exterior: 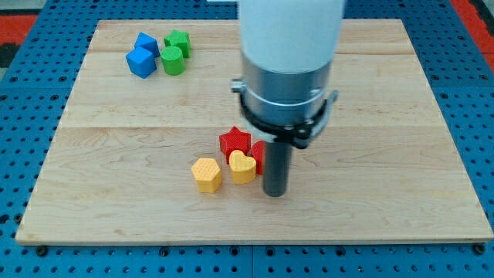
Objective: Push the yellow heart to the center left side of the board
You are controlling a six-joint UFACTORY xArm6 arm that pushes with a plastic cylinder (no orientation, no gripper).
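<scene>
The yellow heart [242, 166] lies near the board's middle, a little toward the view's bottom. My tip [275, 192] stands just to its right, close to it; I cannot tell if they touch. A yellow hexagon [206, 174] lies just left of the heart. A red star [235, 142] touches the heart from above. Another red block [258, 155] sits between the heart and the rod, partly hidden by the rod.
Two blue blocks [142, 55] and two green blocks [174, 52] are clustered at the view's top left. The wooden board [116, 193] lies on a blue pegboard surface. The arm's white and grey body hides part of the board's top middle.
</scene>
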